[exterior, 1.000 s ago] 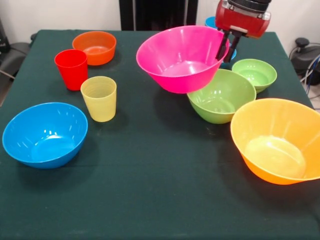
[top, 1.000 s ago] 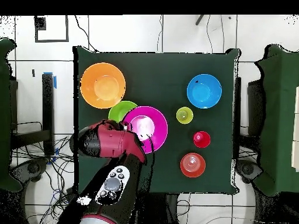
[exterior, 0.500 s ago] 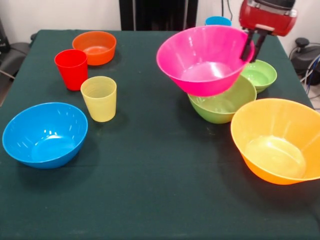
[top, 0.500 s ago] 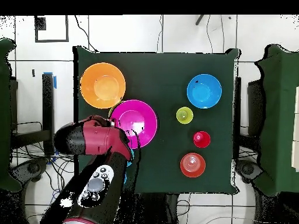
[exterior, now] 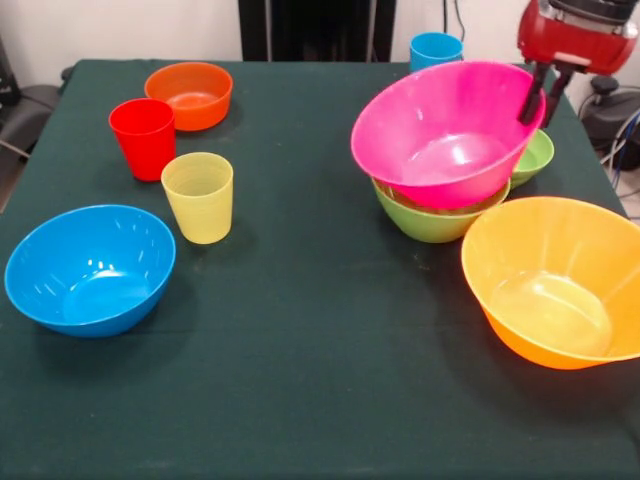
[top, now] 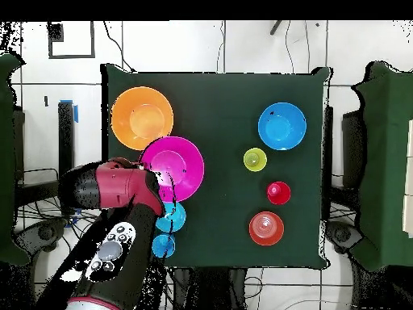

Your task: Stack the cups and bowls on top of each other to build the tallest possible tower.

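My gripper (exterior: 540, 100) is shut on the right rim of the large pink bowl (exterior: 445, 135) and holds it tilted, directly over the medium green bowl (exterior: 432, 222), close to or touching it. In the overhead view the gripper (top: 164, 186) is at the pink bowl's (top: 172, 165) lower left rim. The small green bowl (exterior: 539, 158) is partly hidden behind the pink one. The large yellow-orange bowl (exterior: 555, 285) stands at the near right. The medium blue bowl (exterior: 90, 268), yellow cup (exterior: 198, 196), red cup (exterior: 143, 137) and small orange bowl (exterior: 190, 94) stand at the left. The light blue cup (exterior: 436, 48) is at the back.
In the overhead view a small blue bowl (top: 170, 216) and the light blue cup (top: 163, 245) stand beside my arm (top: 121, 242) near the table's (top: 234, 97) bottom edge. The small blue bowl is hidden in the front view.
My gripper has carried the pink bowl to the right in the front view, from beside the medium green bowl to directly over it.
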Robot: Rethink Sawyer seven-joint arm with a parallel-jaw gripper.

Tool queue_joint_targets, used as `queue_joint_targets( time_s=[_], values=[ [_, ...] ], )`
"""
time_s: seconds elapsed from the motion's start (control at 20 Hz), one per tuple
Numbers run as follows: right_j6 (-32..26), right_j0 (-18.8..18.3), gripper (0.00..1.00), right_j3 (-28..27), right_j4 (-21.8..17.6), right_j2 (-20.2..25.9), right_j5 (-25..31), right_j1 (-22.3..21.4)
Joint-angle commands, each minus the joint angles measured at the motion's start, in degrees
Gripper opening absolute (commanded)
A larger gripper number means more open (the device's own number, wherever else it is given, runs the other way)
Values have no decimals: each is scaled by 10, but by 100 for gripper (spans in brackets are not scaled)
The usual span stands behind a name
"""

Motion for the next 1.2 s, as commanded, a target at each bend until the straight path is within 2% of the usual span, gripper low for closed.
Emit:
queue_joint_targets(
  time_s=[0.05,0.5,0.85,1.2],
  values=[
    [127,-1,0,-59,22,42,31,69],
    [134,11,0,-80,21,20,6,115],
    [152,50,0,-74,0,-31,-39,146],
    [120,35,0,-58,-14,-15,-71,146]
  ],
)
